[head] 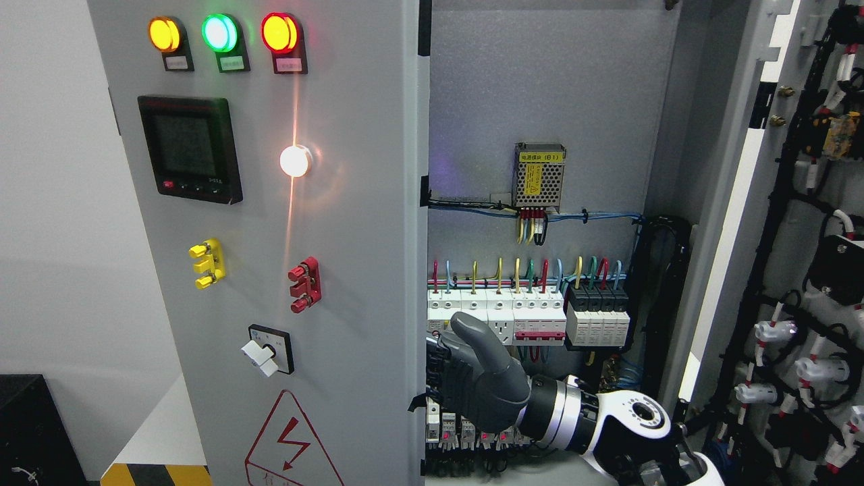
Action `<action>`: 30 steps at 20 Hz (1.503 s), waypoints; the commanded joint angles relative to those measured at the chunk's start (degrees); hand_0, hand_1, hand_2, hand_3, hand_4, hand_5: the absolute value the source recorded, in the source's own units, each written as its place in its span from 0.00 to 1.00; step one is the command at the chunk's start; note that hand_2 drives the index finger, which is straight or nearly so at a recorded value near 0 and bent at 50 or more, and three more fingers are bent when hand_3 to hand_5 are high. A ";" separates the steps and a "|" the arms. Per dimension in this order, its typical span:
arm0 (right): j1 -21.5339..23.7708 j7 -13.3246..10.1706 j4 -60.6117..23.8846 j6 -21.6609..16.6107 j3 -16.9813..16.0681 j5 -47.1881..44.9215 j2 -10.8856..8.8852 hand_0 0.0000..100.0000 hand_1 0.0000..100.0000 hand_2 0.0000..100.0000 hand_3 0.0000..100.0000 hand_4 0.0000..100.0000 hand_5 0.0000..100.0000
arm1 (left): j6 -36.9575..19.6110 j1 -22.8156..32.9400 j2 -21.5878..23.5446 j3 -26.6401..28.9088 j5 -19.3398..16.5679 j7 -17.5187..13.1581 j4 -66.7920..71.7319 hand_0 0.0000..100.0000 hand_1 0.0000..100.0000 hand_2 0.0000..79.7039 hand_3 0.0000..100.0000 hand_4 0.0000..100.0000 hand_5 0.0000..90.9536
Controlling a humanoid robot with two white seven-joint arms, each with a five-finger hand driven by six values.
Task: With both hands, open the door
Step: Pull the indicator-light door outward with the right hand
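We see an electrical cabinet with its left door (270,270) ajar in front of us and its right door (796,270) swung wide open at the picture's right, showing wiring harnesses on its inner face. The right robot hand (466,385) comes in from the lower right, its grey fingers (440,378) curled around the inner edge of the left door, thumb (479,341) raised; it is hooked behind that edge (the fingertips themselves are hidden behind the door). The left arm does not show.

On the left door's face we find three lit indicator lamps (219,32) in yellow, green and red, a dark meter display (189,148), a glowing white lamp (295,161), a yellow terminal block (207,263), a red terminal block (305,284), a rotary switch (268,349) and a red lightning warning triangle (293,442).

Inside the cabinet, a perforated power supply (538,175) is mounted on the back panel above a row of circuit breakers (526,314) with coloured wires.
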 commanded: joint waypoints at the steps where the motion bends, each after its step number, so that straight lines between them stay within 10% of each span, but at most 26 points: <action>1: 0.74 0.39 -4.35 3.69 3.82 -6.51 -0.60 0.00 0.00 0.00 0.00 0.00 0.00 | 0.01 0.00 0.00 1.85 0.09 0.03 0.00 0.00 0.00 0.00 0.00 0.00 0.00; 14: 3.03 0.13 -8.75 5.64 9.09 -7.50 0.63 0.00 0.00 0.00 0.00 0.00 0.00 | 0.01 0.00 0.00 1.85 0.09 0.03 0.00 0.00 0.00 0.00 0.00 0.00 0.00; 20: 4.61 -3.91 -9.71 -1.03 13.39 -6.88 0.72 0.00 0.00 0.00 0.00 0.00 0.00 | 0.01 0.00 0.00 1.76 0.09 0.03 0.00 0.00 0.00 0.00 0.00 0.00 0.00; 30: 5.31 -4.53 -9.81 -1.04 20.08 -6.79 1.86 0.00 0.00 0.00 0.00 0.00 0.00 | 0.01 0.00 0.00 1.85 0.09 0.03 0.00 0.00 0.00 0.00 0.00 0.00 0.00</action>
